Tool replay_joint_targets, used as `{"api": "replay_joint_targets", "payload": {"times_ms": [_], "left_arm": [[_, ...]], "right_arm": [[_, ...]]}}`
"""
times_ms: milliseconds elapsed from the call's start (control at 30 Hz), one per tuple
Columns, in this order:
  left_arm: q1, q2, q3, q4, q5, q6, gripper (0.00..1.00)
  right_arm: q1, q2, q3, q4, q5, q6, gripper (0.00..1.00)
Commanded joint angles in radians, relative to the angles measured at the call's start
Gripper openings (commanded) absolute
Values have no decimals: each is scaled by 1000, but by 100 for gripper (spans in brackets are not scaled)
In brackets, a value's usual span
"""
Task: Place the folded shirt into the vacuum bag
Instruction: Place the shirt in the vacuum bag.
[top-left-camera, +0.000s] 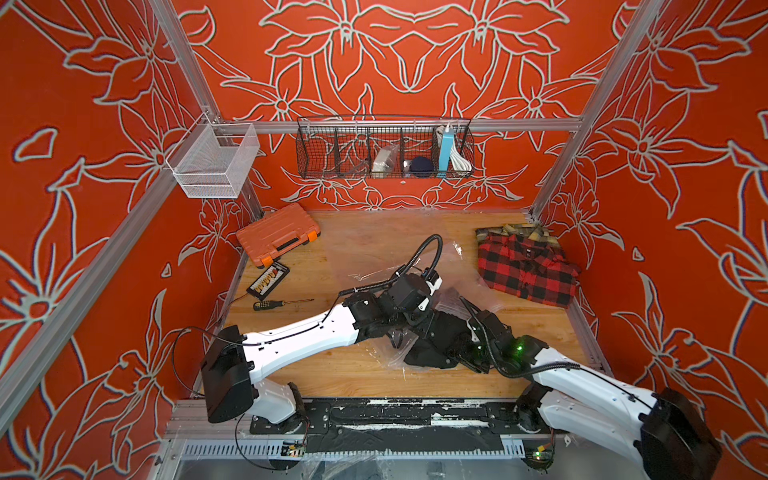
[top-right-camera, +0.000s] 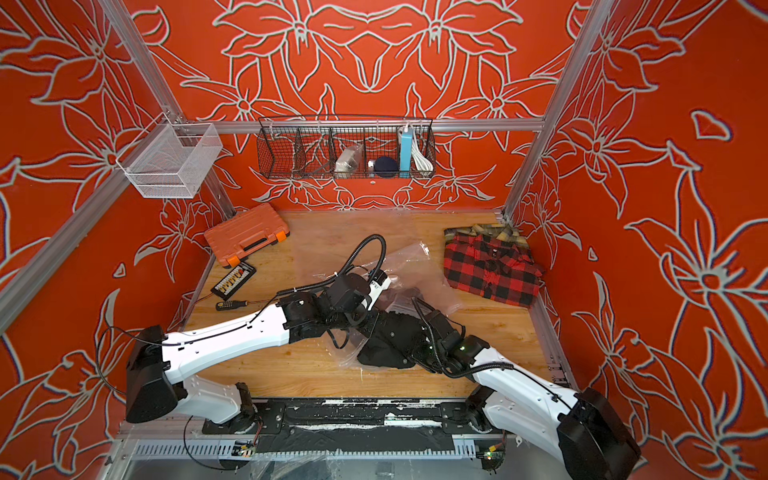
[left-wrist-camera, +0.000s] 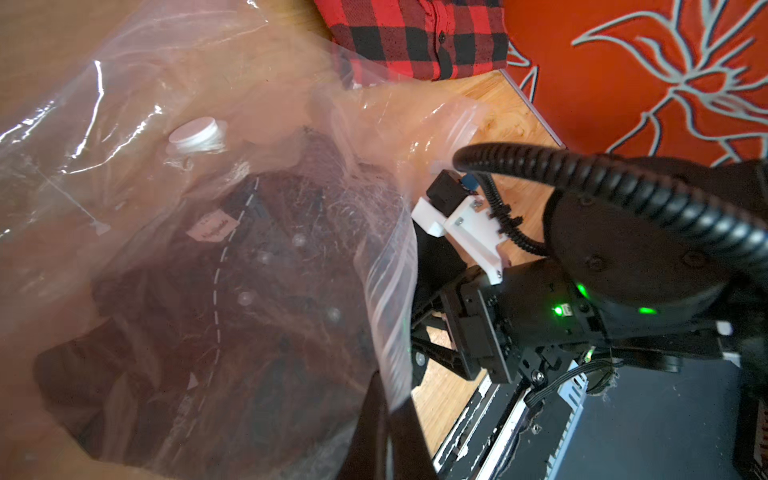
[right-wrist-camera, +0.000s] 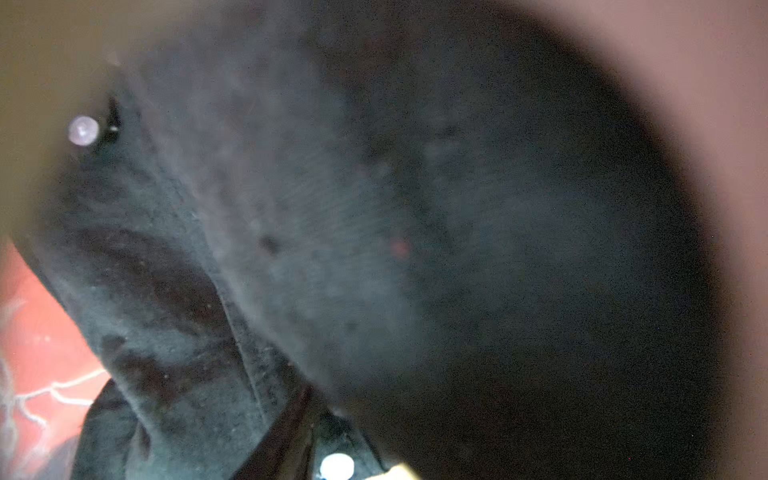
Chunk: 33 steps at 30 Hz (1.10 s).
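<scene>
**Obs:** Jaw states?

**Op:** My left gripper (left-wrist-camera: 384, 424) is closed, pinching the mouth edge of the vacuum bag (left-wrist-camera: 124, 124) by the zip strip (left-wrist-camera: 390, 291). The right gripper (left-wrist-camera: 422, 357) is buried in dark cloth. Its wrist view is mostly blurred fabric, but those jaws stand part open.

**Obs:** Where is the folded shirt?

**Op:** The folded shirt (top-left-camera: 432, 343), black, lies directly ahead of the right jaws and just beyond the left ones. I see part of it through plastic, but much of it still lies uncovered at the bag's mouth. Its buttoned front runs roughly parallel to the zip strip, that is, across the line of entry. The valve cap (left-wrist-camera: 195, 135) lies past the shirt from both jaws. The right arm is the nearer one for pushing.

**Obs:** Surface and room?

**Op:** Bare wooden table (top-left-camera: 311, 374), with slack film ahead of the jaws. The plaid shirt (top-left-camera: 525, 266) sits well apart beyond the bag. The orange case (top-left-camera: 276, 235) and the screwdriver (top-left-camera: 282, 304) lie well off the left arm's outer side.
</scene>
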Motion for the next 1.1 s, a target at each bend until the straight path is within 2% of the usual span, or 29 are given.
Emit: {"api": "replay_joint_targets", "payload": {"times_ms": [0, 167, 333, 400, 500, 633, 733, 800, 900, 1067], "left_arm": [[-23, 19, 27, 2, 22, 10, 0], [-43, 34, 25, -8, 22, 2, 0], [-52, 28, 12, -9, 11, -3, 0], [-52, 33, 10, -8, 2, 2, 0], [-51, 48, 23, -16, -19, 15, 0], [-51, 59, 34, -22, -45, 27, 0], [-51, 58, 33, 9, -37, 13, 0], [-51, 64, 35, 32, -26, 1, 0], [-53, 77, 49, 46, -12, -7, 0], [-56, 91, 62, 34, -7, -7, 0]], "right_arm": [[-32, 53, 43, 106, 39, 23, 41], [-81, 219, 150, 185, 39, -36, 38], [-116, 325, 247, 226, 56, -93, 37], [-118, 358, 274, 247, 51, -106, 41], [-123, 381, 299, 223, 6, -123, 53], [-123, 238, 226, 152, 11, -59, 66], [-122, 147, 135, 158, -6, 34, 70], [-111, 134, 82, 213, -25, 101, 71], [-89, 143, 40, 270, 13, 161, 71], [-57, 197, -6, 392, 80, 257, 62]]}}
